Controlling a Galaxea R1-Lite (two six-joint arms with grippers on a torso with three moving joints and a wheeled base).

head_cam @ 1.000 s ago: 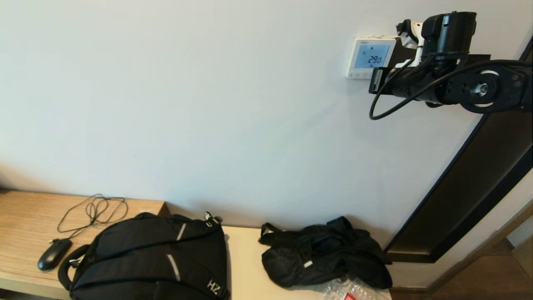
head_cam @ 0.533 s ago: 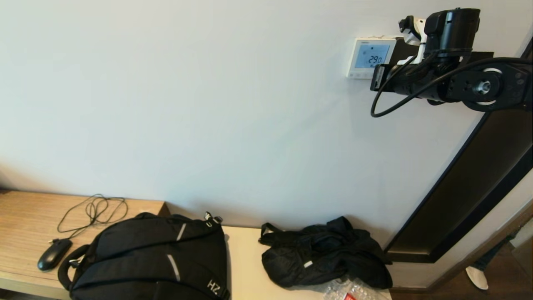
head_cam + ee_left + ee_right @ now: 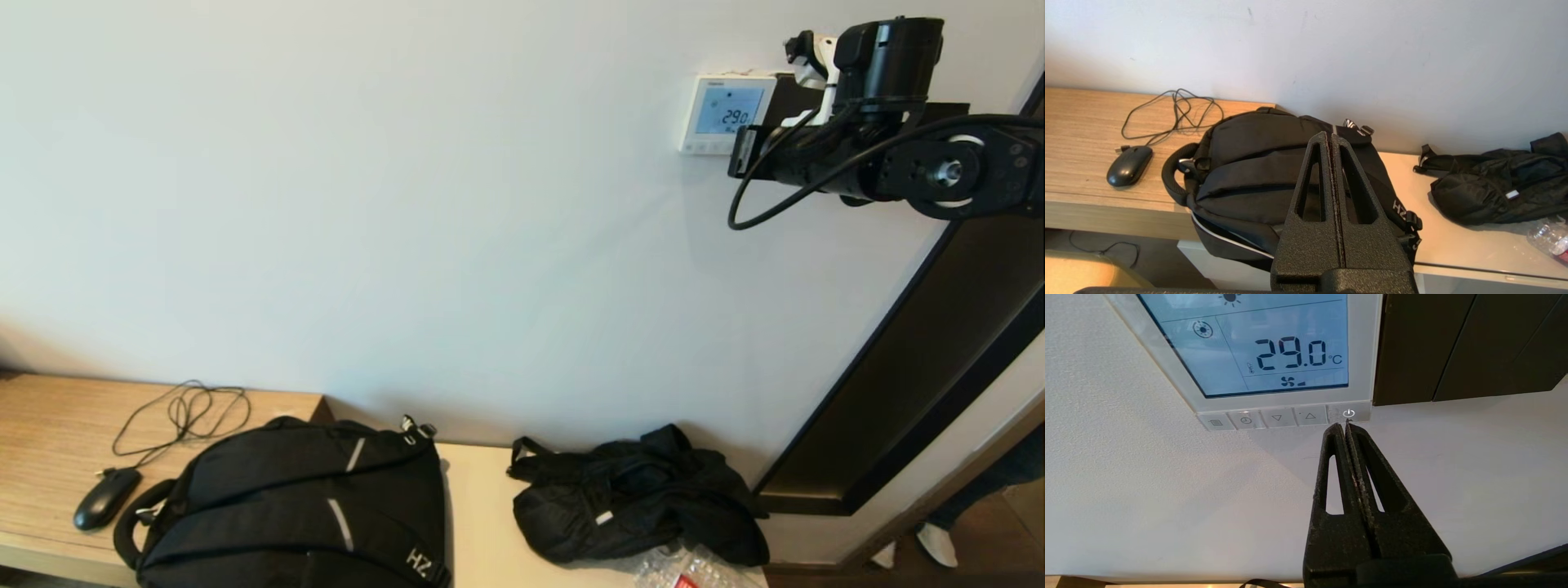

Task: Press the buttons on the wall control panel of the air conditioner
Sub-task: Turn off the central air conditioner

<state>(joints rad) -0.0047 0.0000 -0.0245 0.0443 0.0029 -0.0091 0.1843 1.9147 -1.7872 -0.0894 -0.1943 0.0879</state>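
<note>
The white wall control panel (image 3: 725, 113) hangs high on the wall at the right, its pale blue screen reading 29.0 °C. It fills the top of the right wrist view (image 3: 1363, 355). A row of small white buttons (image 3: 1278, 417) runs along its lower edge. My right gripper (image 3: 1345, 425) is shut and empty, its tips just below the power button (image 3: 1348, 413) at the row's end, at or nearly touching it. In the head view the right arm hides the gripper. My left gripper (image 3: 1329, 136) is shut and empty, held back in front of the backpack.
A dark-brown square panel (image 3: 1453, 347) adjoins the control panel. A dark door frame (image 3: 922, 351) slants down the right. Below, a bench (image 3: 49, 433) holds a black backpack (image 3: 302, 506), a mouse with cable (image 3: 106, 496), a black bag (image 3: 637, 494) and a crumpled plastic bottle (image 3: 686, 567).
My right arm has risen a little and shifted slightly right beside the panel. The display still reads 29.0. A person's foot at the lower right has moved.
</note>
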